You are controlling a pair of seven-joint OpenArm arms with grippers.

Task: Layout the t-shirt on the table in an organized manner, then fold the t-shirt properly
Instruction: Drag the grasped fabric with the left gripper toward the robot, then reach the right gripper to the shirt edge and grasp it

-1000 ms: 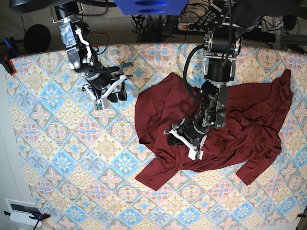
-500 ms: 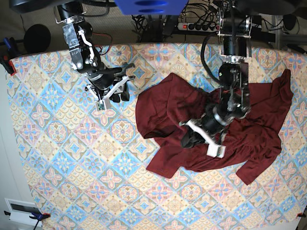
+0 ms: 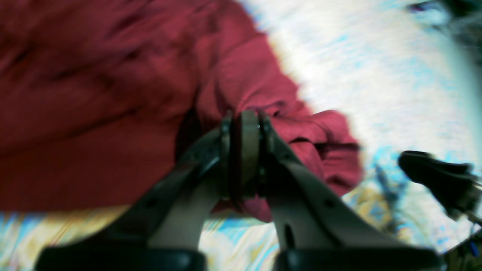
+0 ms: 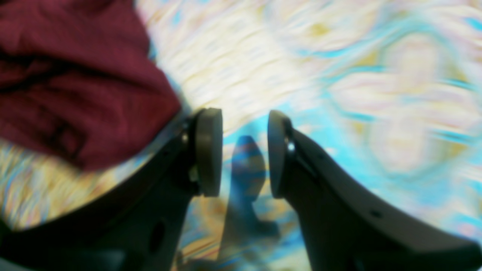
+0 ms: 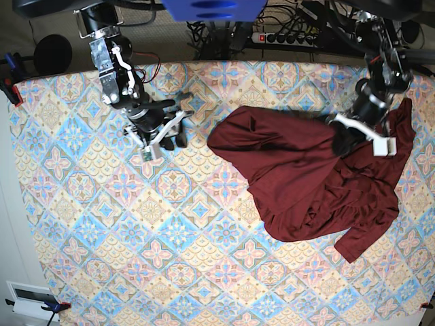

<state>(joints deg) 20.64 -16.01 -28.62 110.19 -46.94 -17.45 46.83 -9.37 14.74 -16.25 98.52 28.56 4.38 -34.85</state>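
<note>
Pastel diamond-tile cloth, blue, pink and cream, covers the bench (image 5: 102,224) nearly edge to edge. Going left to right in the base view: right gripper (image 5: 165,138) hangs over bare pattern in the upper left, well apart from the garment; its wrist view shows the fingers (image 4: 208,150) released, a clear gap between the two pads, nothing in it but bench pattern and a shadow. Judged idle, waiting its turn to take a second corner. Next, the t-shirt (image 5: 306,183), plain dark maroon knit, lies crumpled over the right half of the bench, one rounded flap reaching toward centre, a sleeve or hem corner trailing toward the near right edge, another part up by the far right edge. Not laid flat yet; folds and bunching throughout, so layout is judged early. Far right: left gripper (image 5: 353,136), over the upper right part of the cloth. Its wrist view shows the fingers (image 3: 241,158) clenched, pads pressed together on a gathered pinch of maroon fabric that bulges out beside them. Held that way, by my reading, to drag or lift the bunched edge outward and open the garment. Risk: a thin pinch of soft knit could slip out under tension. Writing: none readable; no print or label visible on the t-shirt, and both wrist views are motion-blurred.
</note>
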